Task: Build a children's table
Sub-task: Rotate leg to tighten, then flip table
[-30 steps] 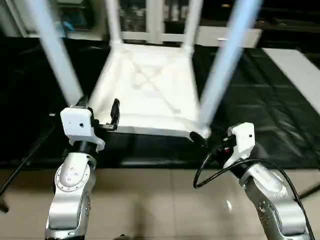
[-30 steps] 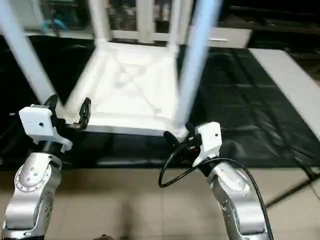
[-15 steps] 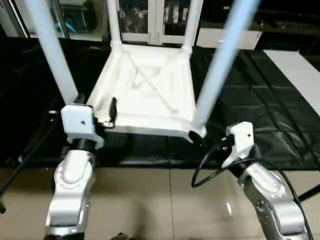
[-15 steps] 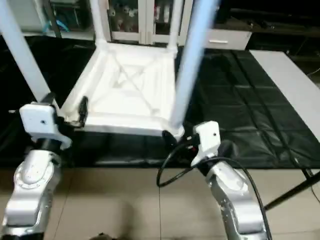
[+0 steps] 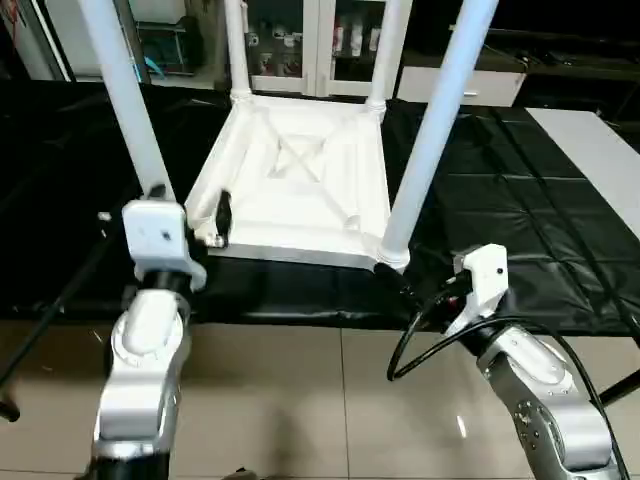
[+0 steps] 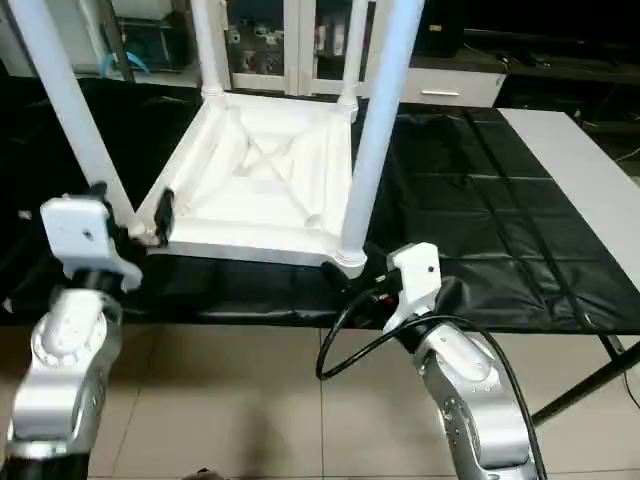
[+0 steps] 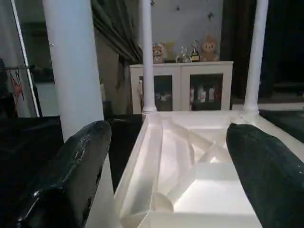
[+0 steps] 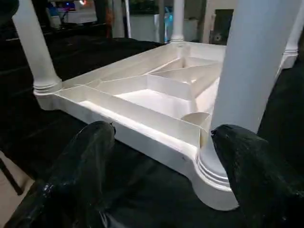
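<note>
The children's table lies upside down on the black-covered work table. Its white tabletop (image 5: 300,190) shows the X-ribbed underside. Four white legs stand up from the corner sockets: near left (image 5: 125,100), near right (image 5: 435,130), far left (image 5: 237,50) and far right (image 5: 385,50). My left gripper (image 7: 166,135) is open at the near left corner, beside that leg, with nothing between its fingers (image 5: 222,212). Open as well, my right gripper (image 8: 164,133) sits just in front of the near right corner socket (image 8: 213,185), holding nothing.
The black-covered work table (image 5: 520,200) ends at a front edge just below the tabletop, with tiled floor (image 5: 300,400) under my forearms. A white cabinet (image 5: 310,40) stands behind. A white surface (image 5: 600,150) lies at far right. A black cable (image 5: 410,340) loops off my right wrist.
The whole view has tilted and steadied, so the table looks shifted. Both grippers stay open at the same near corners, and the table has not visibly moved.
</note>
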Controlling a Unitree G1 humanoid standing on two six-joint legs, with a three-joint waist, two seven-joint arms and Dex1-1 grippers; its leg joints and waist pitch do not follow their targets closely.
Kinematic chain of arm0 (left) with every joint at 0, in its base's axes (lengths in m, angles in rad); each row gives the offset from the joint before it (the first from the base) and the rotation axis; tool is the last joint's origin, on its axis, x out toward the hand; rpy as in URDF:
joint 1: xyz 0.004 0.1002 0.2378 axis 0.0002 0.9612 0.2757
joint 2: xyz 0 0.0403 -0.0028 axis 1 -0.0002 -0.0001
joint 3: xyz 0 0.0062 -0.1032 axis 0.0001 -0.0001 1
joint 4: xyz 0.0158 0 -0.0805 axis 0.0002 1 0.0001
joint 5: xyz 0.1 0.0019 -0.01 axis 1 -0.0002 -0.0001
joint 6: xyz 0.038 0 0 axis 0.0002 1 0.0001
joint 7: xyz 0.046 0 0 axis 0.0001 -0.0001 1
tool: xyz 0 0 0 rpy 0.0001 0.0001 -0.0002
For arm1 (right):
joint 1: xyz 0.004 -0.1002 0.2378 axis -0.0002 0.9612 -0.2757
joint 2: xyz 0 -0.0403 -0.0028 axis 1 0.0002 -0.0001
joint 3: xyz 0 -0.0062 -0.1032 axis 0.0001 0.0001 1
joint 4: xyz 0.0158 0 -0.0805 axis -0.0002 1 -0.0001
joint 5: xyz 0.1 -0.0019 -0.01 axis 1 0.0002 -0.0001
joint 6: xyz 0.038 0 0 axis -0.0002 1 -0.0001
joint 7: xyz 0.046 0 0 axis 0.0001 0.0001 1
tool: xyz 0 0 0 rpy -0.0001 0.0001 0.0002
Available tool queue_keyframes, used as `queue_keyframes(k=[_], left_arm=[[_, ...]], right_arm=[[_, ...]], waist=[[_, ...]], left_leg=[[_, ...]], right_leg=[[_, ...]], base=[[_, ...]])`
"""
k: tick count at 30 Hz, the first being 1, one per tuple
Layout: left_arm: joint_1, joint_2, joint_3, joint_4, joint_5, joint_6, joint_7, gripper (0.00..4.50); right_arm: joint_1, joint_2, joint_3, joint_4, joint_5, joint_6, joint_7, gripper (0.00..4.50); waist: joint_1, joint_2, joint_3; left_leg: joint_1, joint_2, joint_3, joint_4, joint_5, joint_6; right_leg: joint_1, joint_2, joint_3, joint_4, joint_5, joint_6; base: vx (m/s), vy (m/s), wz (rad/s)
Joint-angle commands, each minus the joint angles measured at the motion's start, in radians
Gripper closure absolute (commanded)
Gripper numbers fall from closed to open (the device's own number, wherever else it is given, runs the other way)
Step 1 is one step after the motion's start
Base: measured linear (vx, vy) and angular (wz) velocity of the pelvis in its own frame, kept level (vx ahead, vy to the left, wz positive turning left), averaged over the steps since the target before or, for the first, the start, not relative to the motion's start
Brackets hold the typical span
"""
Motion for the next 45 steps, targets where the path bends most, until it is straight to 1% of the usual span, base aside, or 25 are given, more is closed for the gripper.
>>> queue_keyframes(k=[1,4,6,8,10,11,12,13,14,16,17,20,21,24,25,26,27,28,30,31,33,36,39,41,45], left_arm=[[-0.027,-0.002,0.034,0.03,-0.034,0.008,0.012,0.06],[-0.063,0.002,0.069,0.064,-0.049,0.031,0.034,0.06],[-0.079,0.004,0.083,0.078,-0.05,0.037,0.046,0.06],[-0.106,0.007,0.104,0.097,-0.056,0.037,0.06,0.06],[-0.118,0.008,0.112,0.104,-0.059,0.035,0.067,0.06],[-0.125,0.005,0.119,0.107,-0.062,0.033,0.076,0.06],[-0.13,0.003,0.123,0.111,-0.065,0.029,0.081,0.06],[-0.14,0.0,0.129,0.12,-0.069,0.026,0.087,0.06],[-0.149,0.0,0.133,0.13,-0.068,0.02,0.092,0.06],[-0.178,0.004,0.142,0.163,-0.069,0.019,0.102,0.06],[-0.183,0.005,0.143,0.169,-0.07,0.019,0.1,0.06],[-0.241,0.024,0.155,0.243,-0.09,0.022,0.073,0.06],[-0.26,0.031,0.16,0.269,-0.094,0.022,0.07,0.06],[-0.306,0.056,0.161,0.334,-0.096,0.019,0.048,0.06],[-0.351,0.084,0.165,0.404,-0.084,0.009,0.049,0.06],[-0.375,0.096,0.172,0.44,-0.085,0.008,0.05,0.06],[-0.399,0.109,0.179,0.475,-0.087,0.005,0.05,0.06],[-0.41,0.116,0.18,0.491,-0.085,-0.001,0.046,0.06],[-0.431,0.13,0.183,0.518,-0.088,-0.01,0.031,0.06],[-0.439,0.137,0.182,0.53,-0.091,-0.013,0.02,0.32],[-0.448,0.144,0.181,0.547,-0.096,-0.015,0.01,0.41],[-0.452,0.15,0.174,0.562,-0.105,-0.012,-0.007,0.72],[-0.447,0.151,0.161,0.551,-0.12,0.023,-0.034,0.86],[-0.447,0.15,0.162,0.544,-0.124,0.041,-0.039,1.09],[-0.452,0.155,0.158,0.527,-0.134,0.08,-0.053,1.36]], right_arm=[[-0.025,-0.002,-0.007,0.009,0.007,-0.003,0.011,0.76],[-0.028,-0.003,0.0,0.003,0.015,0.001,0.024,0.76],[-0.027,-0.004,0.004,0.001,0.016,0.0,0.029,0.76],[-0.025,-0.006,0.007,-0.002,0.017,-0.001,0.035,0.76],[-0.025,-0.006,0.008,-0.004,0.019,-0.001,0.036,0.76],[-0.025,-0.006,0.008,-0.005,0.019,0.0,0.036,0.76],[-0.026,-0.005,0.008,-0.003,0.019,-0.001,0.037,0.76],[-0.029,-0.005,0.008,0.0,0.018,-0.002,0.038,0.76],[-0.03,-0.003,0.008,0.001,0.017,-0.003,0.04,0.76],[-0.033,0.001,0.009,0.003,0.016,-0.006,0.043,0.76],[-0.033,0.001,0.01,0.003,0.017,-0.006,0.044,0.76],[-0.038,0.004,0.012,0.003,0.02,-0.006,0.051,0.76],[-0.04,0.004,0.013,0.003,0.025,-0.005,0.059,0.76],[-0.04,-0.002,0.022,-0.005,0.039,0.0,0.084,0.76],[-0.038,-0.011,0.031,-0.021,0.063,0.014,0.117,0.76],[-0.037,-0.018,0.036,-0.031,0.072,0.019,0.135,0.76],[-0.036,-0.026,0.04,-0.042,0.083,0.023,0.153,0.76],[-0.035,-0.028,0.041,-0.047,0.089,0.026,0.163,0.76],[-0.032,-0.036,0.042,-0.057,0.101,0.026,0.184,0.76],[-0.032,-0.039,0.04,-0.058,0.103,0.025,0.19,0.76],[-0.032,-0.04,0.039,-0.057,0.104,0.023,0.192,0.76],[-0.033,-0.038,0.038,-0.054,0.106,0.02,0.188,0.76],[-0.032,-0.032,0.037,-0.051,0.11,0.018,0.18,0.76],[-0.032,-0.03,0.037,-0.051,0.11,0.017,0.179,0.76],[-0.029,-0.027,0.036,-0.052,0.107,0.016,0.182,0.76]], waist=[[0.0,0.007,-0.05],[0.001,0.012,-0.058],[0.002,0.011,-0.06],[0.005,0.011,-0.064],[0.006,0.011,-0.061],[0.007,0.011,-0.059],[0.008,0.02,-0.058],[0.006,0.014,-0.053],[0.006,0.016,-0.051],[0.007,0.019,-0.05],[0.008,0.014,-0.05],[0.01,0.015,-0.05],[0.01,0.013,-0.051],[0.01,0.016,-0.054],[0.01,0.018,-0.053],[0.012,0.025,-0.058],[0.011,0.023,-0.056],[0.011,0.024,-0.058],[0.012,0.024,-0.059],[0.013,0.026,-0.061],[0.014,0.026,-0.061],[0.015,0.025,-0.059],[0.016,0.022,-0.056],[0.017,0.023,-0.054],[0.016,0.025,-0.053]], left_leg=[[0.004,0.083,-0.037,-0.099,-0.227,-0.005],[0.001,0.085,-0.036,-0.091,-0.13,0.019],[0.0,0.084,-0.035,-0.089,-0.099,0.03],[0.002,0.084,-0.032,-0.082,-0.044,0.059],[0.001,0.085,-0.031,-0.084,-0.064,0.064],[0.002,0.087,-0.031,-0.087,-0.091,0.061],[0.004,0.088,-0.032,-0.088,-0.107,0.055],[0.006,0.089,-0.031,-0.094,-0.165,0.036],[0.007,0.088,-0.031,-0.095,-0.196,0.021],[0.009,0.086,-0.032,-0.097,-0.224,0.004],[0.013,0.085,-0.03,-0.097,-0.238,-0.002],[0.009,0.083,-0.033,-0.099,-0.239,-0.009],[0.008,0.083,-0.033,-0.099,-0.236,-0.009],[0.008,0.083,-0.035,-0.098,-0.21,-0.005],[0.006,0.082,-0.034,-0.098,-0.204,0.0],[0.008,0.082,-0.036,-0.095,-0.186,0.001],[0.007,0.08,-0.035,-0.095,-0.183,0.006],[0.008,0.082,-0.037,-0.095,-0.172,0.009],[0.004,0.086,-0.037,-0.093,-0.143,0.014],[0.006,0.087,-0.036,-0.092,-0.134,0.018],[0.006,0.087,-0.034,-0.091,-0.129,0.022],[0.008,0.087,-0.033,-0.092,-0.145,0.021],[0.009,0.089,-0.032,-0.096,-0.177,0.011],[0.011,0.09,-0.032,-0.098,-0.203,0.0],[0.009,0.089,-0.033,-0.099,-0.206,-0.006]], right_leg=[[0.031,-0.095,0.07,-0.075,-0.166,-0.161],[0.037,-0.094,0.069,-0.058,-0.037,-0.186],[0.039,-0.092,0.069,-0.054,0.013,-0.198],[0.041,-0.093,0.068,-0.045,0.104,-0.225],[0.04,-0.094,0.068,-0.048,0.082,-0.23],[0.041,-0.095,0.068,-0.051,0.043,-0.231],[0.039,-0.094,0.068,-0.052,0.024,-0.23],[0.038,-0.093,0.068,-0.06,-0.047,-0.219],[0.035,-0.092,0.069,-0.065,-0.088,-0.209],[0.033,-0.092,0.071,-0.069,-0.127,-0.195],[0.03,-0.092,0.072,-0.073,-0.146,-0.187],[0.031,-0.093,0.072,-0.074,-0.174,-0.169],[0.031,-0.092,0.071,-0.074,-0.173,-0.166],[0.031,-0.093,0.071,-0.07,-0.137,-0.166],[0.032,-0.092,0.071,-0.071,-0.12,-0.171],[0.034,-0.093,0.071,-0.063,-0.087,-0.176],[0.033,-0.09,0.07,-0.067,-0.079,-0.174],[0.036,-0.092,0.07,-0.062,-0.05,-0.179],[0.039,-0.096,0.069,-0.056,-0.005,-0.201],[0.039,-0.096,0.069,-0.053,0.016,-0.214],[0.039,-0.097,0.069,-0.051,0.029,-0.227],[0.038,-0.099,0.07,-0.053,0.006,-0.234],[0.036,-0.1,0.071,-0.057,-0.047,-0.233],[0.033,-0.101,0.073,-0.062,-0.084,-0.227],[0.033,-0.1,0.073,-0.062,-0.091,-0.219]], base=[[0.0,0.0,0.0],[0.0,0.0,0.0],[0.0,0.0,0.0],[0.0,0.0,0.0],[0.0,0.0,0.0],[0.0,0.0,0.0],[0.0,0.0,0.0],[0.0,0.0,0.0],[0.0,0.0,0.0],[0.0,0.0,0.0],[0.0,0.0,0.0],[0.0,0.0,0.0],[0.0,0.0,0.0],[0.0,0.0,0.0],[0.0,0.0,0.0],[0.0,0.0,0.0],[0.0,0.0,0.0],[0.0,0.0,0.0],[0.0,0.0,0.0],[0.0,0.0,0.0],[0.0,0.0,0.0],[0.0,0.0,0.0],[0.0,0.0,0.0],[0.0,0.0,0.0],[0.0,0.0,0.0]])
